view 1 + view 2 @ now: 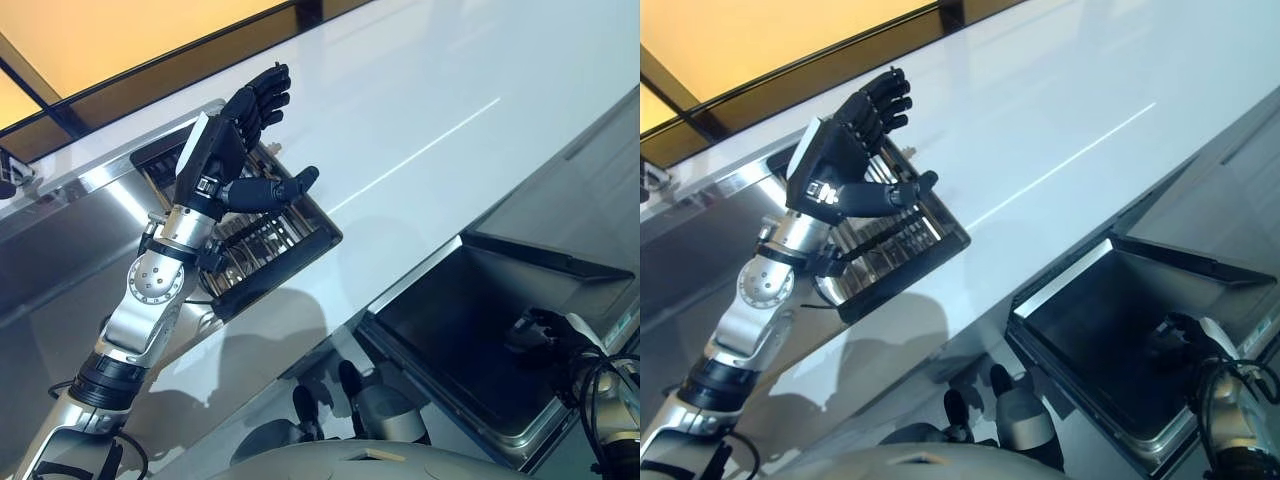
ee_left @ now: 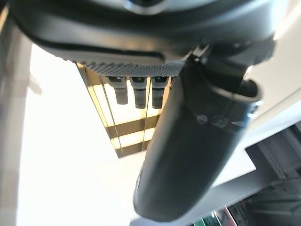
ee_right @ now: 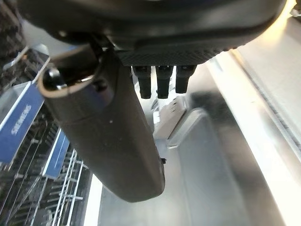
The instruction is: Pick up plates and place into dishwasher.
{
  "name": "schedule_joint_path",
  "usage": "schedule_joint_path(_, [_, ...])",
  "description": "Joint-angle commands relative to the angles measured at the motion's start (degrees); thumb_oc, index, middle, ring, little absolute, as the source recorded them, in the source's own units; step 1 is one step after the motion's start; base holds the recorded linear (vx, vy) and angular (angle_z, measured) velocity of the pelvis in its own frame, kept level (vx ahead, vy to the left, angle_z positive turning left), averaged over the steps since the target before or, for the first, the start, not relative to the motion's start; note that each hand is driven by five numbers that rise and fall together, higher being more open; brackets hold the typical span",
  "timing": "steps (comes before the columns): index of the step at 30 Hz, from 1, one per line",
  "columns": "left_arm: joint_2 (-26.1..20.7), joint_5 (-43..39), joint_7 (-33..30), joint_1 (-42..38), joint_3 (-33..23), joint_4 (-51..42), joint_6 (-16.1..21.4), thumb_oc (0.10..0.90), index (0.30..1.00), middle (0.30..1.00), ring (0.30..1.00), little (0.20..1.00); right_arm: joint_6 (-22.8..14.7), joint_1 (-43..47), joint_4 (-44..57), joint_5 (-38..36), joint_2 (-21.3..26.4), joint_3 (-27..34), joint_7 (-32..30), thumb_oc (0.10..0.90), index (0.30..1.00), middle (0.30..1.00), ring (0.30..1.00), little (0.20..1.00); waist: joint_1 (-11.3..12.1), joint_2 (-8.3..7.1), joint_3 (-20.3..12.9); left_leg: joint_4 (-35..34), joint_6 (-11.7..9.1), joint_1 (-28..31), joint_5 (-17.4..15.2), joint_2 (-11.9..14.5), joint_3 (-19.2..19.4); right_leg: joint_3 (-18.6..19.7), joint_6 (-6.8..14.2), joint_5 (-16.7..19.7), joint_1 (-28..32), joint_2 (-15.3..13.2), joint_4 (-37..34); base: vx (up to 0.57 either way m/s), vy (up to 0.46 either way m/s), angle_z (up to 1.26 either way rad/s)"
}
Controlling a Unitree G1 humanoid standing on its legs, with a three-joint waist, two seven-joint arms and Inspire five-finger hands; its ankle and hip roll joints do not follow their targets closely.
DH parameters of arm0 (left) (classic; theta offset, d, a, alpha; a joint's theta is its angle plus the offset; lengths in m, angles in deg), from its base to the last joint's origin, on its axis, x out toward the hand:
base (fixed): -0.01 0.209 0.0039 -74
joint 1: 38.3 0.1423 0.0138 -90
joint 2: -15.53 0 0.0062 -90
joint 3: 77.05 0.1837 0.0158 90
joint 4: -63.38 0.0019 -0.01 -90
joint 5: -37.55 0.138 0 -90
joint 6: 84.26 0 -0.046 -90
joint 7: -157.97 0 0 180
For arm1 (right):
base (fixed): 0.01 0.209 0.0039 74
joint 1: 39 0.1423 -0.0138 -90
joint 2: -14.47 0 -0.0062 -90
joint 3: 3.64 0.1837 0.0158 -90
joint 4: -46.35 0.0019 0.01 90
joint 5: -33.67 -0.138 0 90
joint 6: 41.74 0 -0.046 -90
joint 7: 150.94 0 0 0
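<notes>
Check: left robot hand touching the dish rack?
Apart. Left wrist view shows the left robot hand open and empty; the eye view has it raised above the dish rack.

Left hand (image 1: 232, 140) raised on a bent arm, fingers relaxed, thumb out (nothing held); right hand (image 1: 548, 330) low, empty.

Countertop (image 1: 420, 110): white, smooth, glossy, reflects light.
Sink surround (image 1: 60, 230): brushed steel, satin sheen.
Drying rack (image 1: 268, 240): thin metal wires in black glossy plastic frame.
Dishwasher door (image 1: 470, 330): dark smooth inner panel, bright metal rim.
Left hand (image 1: 248, 120): dark matt plastic; ribbed texture on palm edge in left wrist view.
</notes>
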Motion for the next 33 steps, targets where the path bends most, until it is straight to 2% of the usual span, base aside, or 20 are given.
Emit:
schedule_joint_path(1, [1.3, -0.8, 2.2, -2.6, -2.5, 0.7, 4.9, 0.8, 0.9, 0.9, 0.9, 0.9, -3.7, -0.3, 3.3, -5.7, 2.7, 7.0, -8.4, 0.8, 0.9, 0.9, 0.9, 0.9, -0.8, -0.39, -7.3, 0.5, -2.0, 0.2, -4.8, 2.3, 2.8, -1.1, 6.4, -5.6, -2.6, 0.4, 7.1, -0.03, 0.071, -0.13])
schedule_joint_path(6, [2.6, -6.3, 6.8, -0.3, -2.7, 2.6, 2.6, 0.8, 0.9, 0.9, 0.9, 0.9, -6.5, -4.0, 3.8, -14.6, -0.9, 12.3, -14.1, 0.8, 0.9, 0.9, 0.9, 0.9, -2.0, -0.11, -6.8, 0.9, -1.0, 0.2, -5.3, 2.1, 3.4, -0.5, 7.0, -6.4, -5.2, 0.1, 11.8, -0.04, 0.111, -0.11])
schedule_joint_path(10, [2.7, -7.7, 9.3, 2.0, -2.9, 6.6, 2.1, 0.8, 0.9, 0.9, 0.9, 0.9, -8.5, -5.3, 1.2, -19.1, -3.7, 14.0, -15.2, 0.8, 0.9, 0.9, 0.9, 0.9, -2.5, -0.68, -5.9, 0.4, -1.2, 0.0, -5.2, 0.7, 4.3, -0.7, 9.5, -1.2, -7.2, -2.2, 9.0, -0.06, 0.061, -0.13])
schedule_joint_path(11, [2.3, -7.3, 8.6, 3.1, -3.6, 7.6, 1.7, 0.8, 0.9, 0.9, 0.9, 0.9, -9.0, -3.6, -1.4, -22.3, -4.4, 13.2, -14.6, 0.8, 0.9, 0.9, 0.9, 0.9, -1.4, -0.94, -5.5, 0.4, -1.6, -0.3, -5.2, 0.8, 5.6, -4.4, 10.6, 0.3, -7.8, -3.2, 8.5, -0.13, -0.004, -0.28])
schedule_joint_path(12, [2.2, -7.1, 8.2, 3.3, -3.9, 8.0, 1.6, 0.8, 0.9, 0.9, 0.9, 0.9, -9.3, -2.8, -2.3, -22.9, -4.6, 12.7, -14.4, 0.8, 0.9, 0.9, 0.9, 0.9, -0.9, -1.0, -5.4, 0.4, -1.7, -0.5, -5.1, 1.0, 6.2, -5.6, 10.8, 0.6, -8.1, -3.3, 8.7, -0.22, -0.051, -0.67])
schedule_joint_path(13, [2.1, -6.4, 7.8, 3.7, -4.8, 8.9, 1.1, 0.8, 0.9, 0.9, 0.9, 0.9, -9.1, 0.0, -4.9, -26.2, -5.2, 11.0, -14.5, 0.8, 0.9, 0.9, 0.9, 0.9, 0.6, -0.86, -5.2, 0.4, -2.0, -1.5, -4.3, 1.7, 7.4, -8.5, 11.1, 0.3, -9.1, -3.6, 11.1, -0.23, -0.068, -1.0])
schedule_joint_path(15, [1.4, -6.5, 9.3, 3.4, -5.0, 10.5, 1.3, 0.8, 0.9, 0.9, 0.9, 0.9, -9.3, 2.4, -9.0, -33.2, -5.8, 9.8, -14.2, 0.8, 0.9, 0.9, 0.9, 0.9, 1.9, 0.01, -5.5, 0.4, -1.9, -3.3, -2.9, 3.0, 7.6, -9.1, 10.1, -2.6, -10.2, -2.9, 18.0, -0.24, -0.074, -1.14])
schedule_joint_path(16, [1.2, -6.8, 9.7, 3.2, -5.2, 10.9, 1.2, 0.8, 0.9, 0.9, 0.9, 0.9, -9.5, 2.7, -9.9, -34.3, -6.1, 9.8, -14.5, 0.8, 0.9, 0.9, 0.9, 0.9, 2.1, 0.21, -5.6, 0.4, -1.9, -3.6, -2.6, 3.3, 7.6, -9.2, 9.7, -3.4, -10.4, -2.8, 19.7, -0.19, -0.073, -0.59])
schedule_joint_path(18, [0.0, -8.9, 11.1, 2.2, -5.4, 13.1, 2.2, 0.8, 0.9, 0.9, 0.9, 0.9, -12.8, 3.4, -16.2, -39.0, -7.1, 9.7, -16.1, 0.8, 0.9, 0.9, 0.9, 0.9, 3.3, 0.7, -6.2, 0.4, -1.7, -5.2, -1.5, 4.0, 7.2, -9.7, 8.6, -5.9, -10.5, -3.0, 24.6, -0.2, -0.111, -0.12])
schedule_joint_path(20, [-0.3, -10.6, 11.6, 1.7, -5.7, 13.8, 2.4, 0.8, 0.9, 0.9, 0.9, 0.9, -15.6, 3.9, -21.0, -41.2, -7.3, 10.4, -16.8, 0.8, 0.9, 0.9, 0.9, 0.9, 4.3, 0.46, -6.6, 0.4, -1.7, -6.3, -0.9, 3.9, 6.4, -9.6, 8.3, -6.6, -9.2, -3.2, 24.3, -0.16, -0.171, 0.04])
schedule_joint_path(23, [0.0, -11.3, 10.5, 2.0, -6.2, 14.0, 2.2, 0.8, 0.9, 0.9, 0.9, 0.9, -17.1, 4.1, -25.2, -43.0, -7.5, 11.8, -18.7, 0.8, 0.9, 0.9, 0.9, 0.9, 6.3, -0.3, -7.3, 0.5, -3.1, -9.2, 1.0, 4.8, 5.1, -9.5, 6.6, -9.6, -3.4, -2.9, 16.8, -0.16, -0.267, -0.02])
schedule_joint_path(25, [0.3, -10.9, 9.9, 2.0, -6.5, 14.4, 2.3, 0.8, 0.9, 0.9, 0.9, 0.9, -18.2, 4.0, -27.5, -44.6, -7.4, 13.0, -18.9, 0.8, 0.9, 0.9, 0.9, 0.9, 6.9, -0.64, -7.5, 0.5, -4.1, -10.4, 1.6, 5.3, 5.1, -9.6, 5.9, -10.3, -1.4, -2.3, 12.8, -0.15, -0.272, -0.11])
schedule_joint_path(28, [1.4, -12.5, 8.4, 1.2, -7.1, 14.8, 2.2, 0.8, 0.9, 0.9, 0.9, 0.9, -20.0, 3.5, -31.8, -46.2, -6.6, 14.8, -19.9, 0.8, 0.9, 0.9, 0.9, 0.9, 7.2, -0.64, -6.6, 0.4, -6.1, -12.3, 3.8, 7.5, 5.0, -10.3, 4.6, -9.2, -0.9, -0.7, 9.0, -0.2, -0.339, 0.0])
schedule_joint_path(30, [2.1, -12.3, 8.4, 1.2, -7.4, 15.4, 3.6, 0.8, 0.9, 0.9, 0.9, 0.9, -20.7, 3.7, -34.3, -49.4, -6.0, 15.5, -18.2, 0.8, 0.9, 0.9, 0.9, 0.9, 7.0, -0.54, -5.8, 0.5, -7.1, -13.3, 5.2, 8.4, 5.5, -10.8, 4.0, -8.4, -0.8, -0.1, 7.7, -0.18, -0.277, 0.12])
schedule_joint_path(32, [2.7, -11.6, 8.3, 1.5, -7.8, 15.3, 4.3, 0.8, 0.9, 0.9, 0.9, 0.9, -21.9, 3.6, -36.0, -51.6, -6.0, 16.6, -17.6, 0.8, 0.9, 0.9, 0.9, 0.9, 6.8, -0.5, -5.1, 0.8, -7.8, -13.8, 6.0, 8.4, 5.6, -10.6, 3.9, -7.4, -0.5, 0.1, 6.6, -0.15, -0.197, 0.07])
schedule_joint_path(33, [2.7, -11.6, 8.2, 1.5, -8.1, 14.6, 4.5, 0.8, 0.9, 0.9, 0.9, 0.9, -23.0, 3.7, -37.2, -54.1, -5.9, 17.2, -16.4, 0.8, 0.9, 0.9, 0.9, 0.9, 6.9, -0.73, -4.5, 2.6, -7.6, -13.5, 4.8, 7.6, 4.4, -10.7, 3.9, -6.7, -0.3, -0.5, 5.8, -0.17, -0.148, 0.07])
